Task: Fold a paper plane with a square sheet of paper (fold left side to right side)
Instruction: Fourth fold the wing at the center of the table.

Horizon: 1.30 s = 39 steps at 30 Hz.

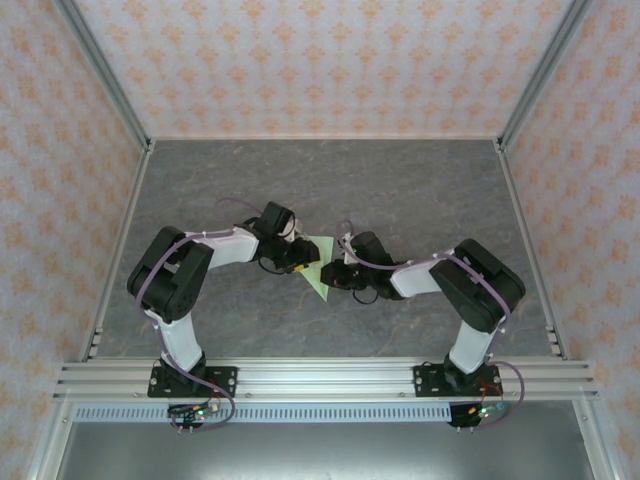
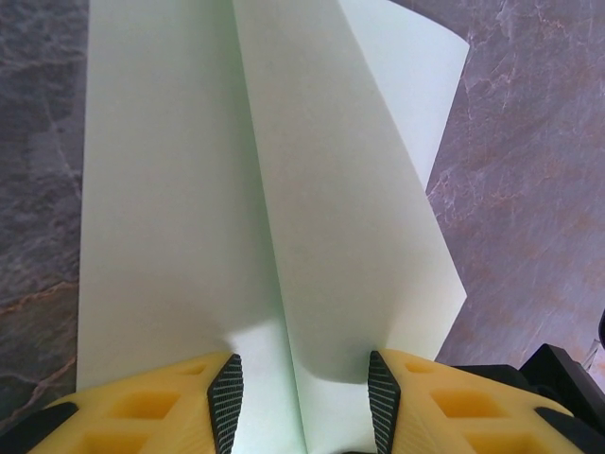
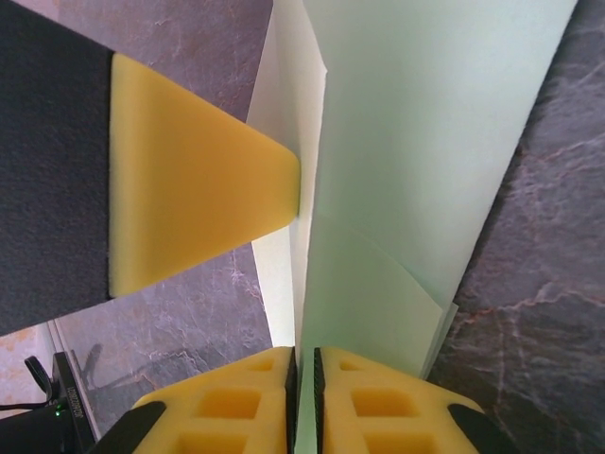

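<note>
The pale-green sheet of paper (image 1: 318, 262) is folded into a narrow pointed shape and sits mid-table between the two arms. My left gripper (image 1: 298, 262) meets it from the left. Its jaws (image 2: 302, 397) stand open over the paper (image 2: 189, 189), with a crease running between the fingers. My right gripper (image 1: 335, 272) comes in from the right. It (image 3: 304, 378) is slightly open around an upright layer of the paper (image 3: 416, 142), standing loosely between the pads. One yellow left finger (image 3: 198, 180) touches that raised layer from the side.
The grey marbled tabletop (image 1: 400, 190) stretches behind and beside the arms. Patterned walls enclose it on three sides. A metal rail (image 1: 320, 378) carrying both arm bases runs along the near edge.
</note>
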Each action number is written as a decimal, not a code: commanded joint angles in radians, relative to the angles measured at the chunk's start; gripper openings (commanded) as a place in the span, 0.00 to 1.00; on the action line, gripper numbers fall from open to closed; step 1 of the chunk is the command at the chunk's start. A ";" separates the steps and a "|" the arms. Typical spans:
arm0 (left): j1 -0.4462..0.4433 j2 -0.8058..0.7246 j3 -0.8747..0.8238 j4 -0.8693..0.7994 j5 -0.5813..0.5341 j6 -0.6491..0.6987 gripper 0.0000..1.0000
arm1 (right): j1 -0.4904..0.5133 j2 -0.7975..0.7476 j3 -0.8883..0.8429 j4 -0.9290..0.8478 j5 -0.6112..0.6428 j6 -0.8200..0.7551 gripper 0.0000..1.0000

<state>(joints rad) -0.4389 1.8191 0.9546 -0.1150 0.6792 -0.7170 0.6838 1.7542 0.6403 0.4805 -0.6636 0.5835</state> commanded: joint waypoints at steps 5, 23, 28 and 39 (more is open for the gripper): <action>-0.007 0.032 0.010 -0.033 -0.046 0.008 0.44 | -0.007 -0.045 0.013 0.015 -0.025 -0.022 0.27; -0.005 0.028 0.016 -0.054 -0.047 0.017 0.44 | -0.086 -0.070 0.119 -0.146 -0.021 -0.061 0.36; -0.006 0.023 0.011 -0.055 -0.049 0.017 0.44 | -0.086 -0.042 0.134 -0.149 0.009 -0.050 0.35; -0.007 0.018 0.010 -0.057 -0.048 0.017 0.44 | -0.107 -0.025 0.113 -0.106 0.043 -0.015 0.29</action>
<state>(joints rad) -0.4389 1.8225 0.9619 -0.1226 0.6685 -0.7139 0.5945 1.7115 0.7662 0.3500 -0.6765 0.5499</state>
